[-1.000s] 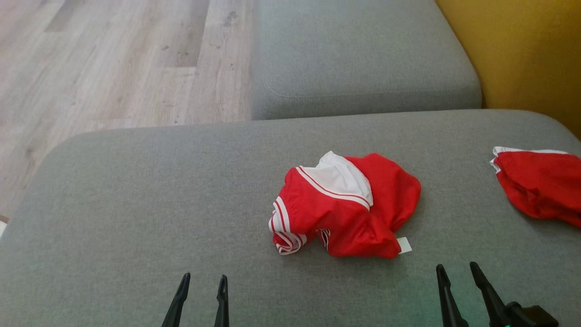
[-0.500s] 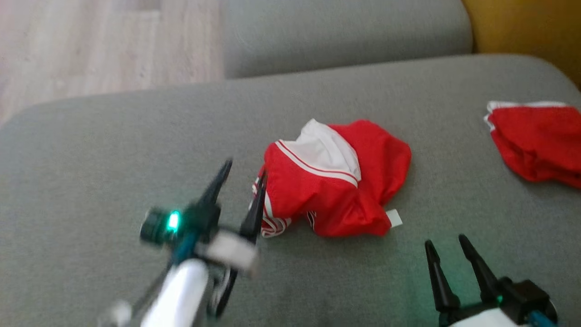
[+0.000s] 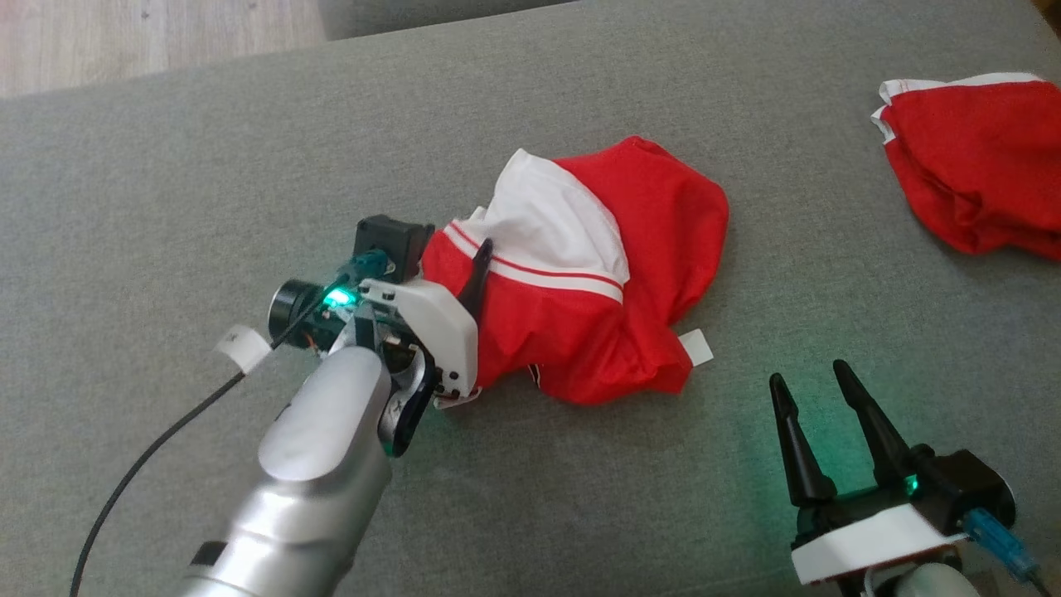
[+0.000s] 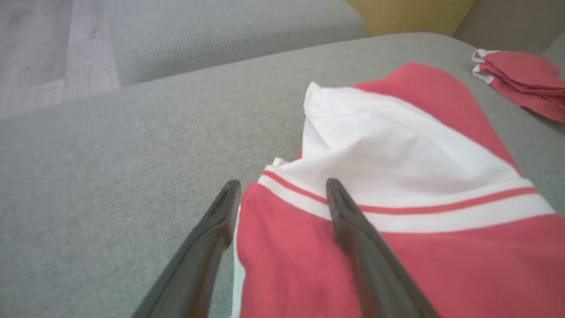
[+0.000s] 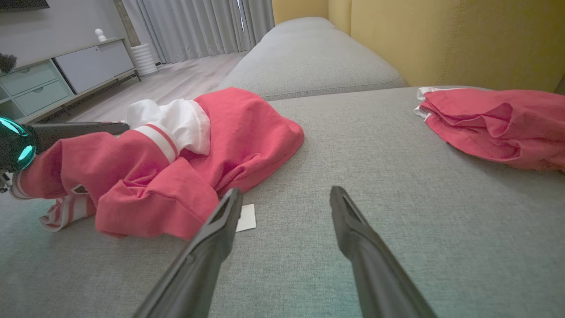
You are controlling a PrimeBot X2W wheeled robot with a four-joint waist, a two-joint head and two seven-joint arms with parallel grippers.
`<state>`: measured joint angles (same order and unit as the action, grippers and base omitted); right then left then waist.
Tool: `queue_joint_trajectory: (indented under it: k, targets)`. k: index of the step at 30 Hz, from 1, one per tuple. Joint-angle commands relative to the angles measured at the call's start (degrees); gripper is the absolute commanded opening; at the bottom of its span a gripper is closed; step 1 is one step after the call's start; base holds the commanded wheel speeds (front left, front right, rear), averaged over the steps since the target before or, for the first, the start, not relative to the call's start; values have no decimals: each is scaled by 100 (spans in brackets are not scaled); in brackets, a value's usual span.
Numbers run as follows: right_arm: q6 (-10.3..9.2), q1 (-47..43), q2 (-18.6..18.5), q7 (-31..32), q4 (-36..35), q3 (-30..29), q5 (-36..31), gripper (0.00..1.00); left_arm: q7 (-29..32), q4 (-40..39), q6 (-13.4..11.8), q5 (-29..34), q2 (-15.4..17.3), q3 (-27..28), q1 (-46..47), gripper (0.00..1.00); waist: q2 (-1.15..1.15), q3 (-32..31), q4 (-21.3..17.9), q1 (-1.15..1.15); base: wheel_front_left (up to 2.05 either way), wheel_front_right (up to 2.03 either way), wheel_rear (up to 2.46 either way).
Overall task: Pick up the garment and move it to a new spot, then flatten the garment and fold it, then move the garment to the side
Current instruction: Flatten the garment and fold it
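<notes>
In the head view, the wrist housing of the left gripper (image 4: 282, 185) covers the nearest edge of the garment (image 3: 597, 274) and hides one of the two fingers. The other finger (image 3: 478, 269) lies across the red cloth. From the left wrist, the cloth closest to the finger roots is blurred and cut off by the bottom edge. Well beyond the right gripper (image 3: 808, 373), a second red cloth (image 3: 970, 182) runs past the picture's right edge. The right gripper's wrist is cut off at the bottom.

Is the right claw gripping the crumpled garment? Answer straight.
No, in the head view the right claw sits open over the cushion, apart from the garment.
</notes>
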<state>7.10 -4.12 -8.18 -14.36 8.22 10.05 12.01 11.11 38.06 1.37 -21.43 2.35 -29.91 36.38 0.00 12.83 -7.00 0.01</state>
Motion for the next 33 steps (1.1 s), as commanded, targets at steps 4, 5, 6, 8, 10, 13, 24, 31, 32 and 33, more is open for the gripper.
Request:
queue_joint_trajectory:
  k: [4, 5, 6, 8, 10, 13, 24, 31, 32, 33]
  targets:
    - [39, 155, -111, -63, -167, 122, -47, 100, -159, -7, 64, -308, 53, -15, 312, 100, 0, -2, 24, -1, 0, 0, 0]
    - [39, 155, -108, -63, -167, 119, -50, 100, -211, 5, 84, -374, 53, -72, 316, 61, 0, -6, 35, -1, 0, 0, 0]
    - [39, 155, -108, -63, -167, 119, -50, 100, -211, 5, 84, -374, 53, -72, 316, 61, 0, -6, 35, -1, 0, 0, 0]
    - [39, 152, -105, -63, -162, 116, -52, 100, -269, 27, 113, -541, 53, -184, 317, 0, 0, -16, 53, -1, 0, 0, 0]
    - [39, 155, -99, -63, -153, 120, -54, 100, -279, 50, 142, -724, 53, -296, 318, 0, 0, -27, 59, -1, 0, 0, 0]
    - [39, 174, -71, -63, -144, 129, -51, 100, -384, 60, 180, -869, 53, -464, 337, 0, 0, -75, 28, -1, 0, 0, 0]
    - [39, 171, 103, -63, 1, 301, -6, 100, -879, -824, 487, -1387, 53, -1246, 766, 0, 0, -643, -540, -1, 0, 0, 0]
    - [39, 5, 142, -63, 73, 341, 39, 100, -1083, -1243, 574, -1529, 64, -1318, 1897, 0, 0, -1043, -955, -1, 0, 0, 0]
    - [39, -27, 141, -63, 71, 336, 39, 100, -1146, -1229, 581, -1546, 73, -1255, 2118, 0, 0, -1086, -982, -1, 0, 0, 0]
    - [39, -58, 142, -63, 67, 327, 39, 100, -1226, -1191, 586, -1560, 91, -1173, 2343, 0, 0, -1123, -998, -1, 0, 0, 0]
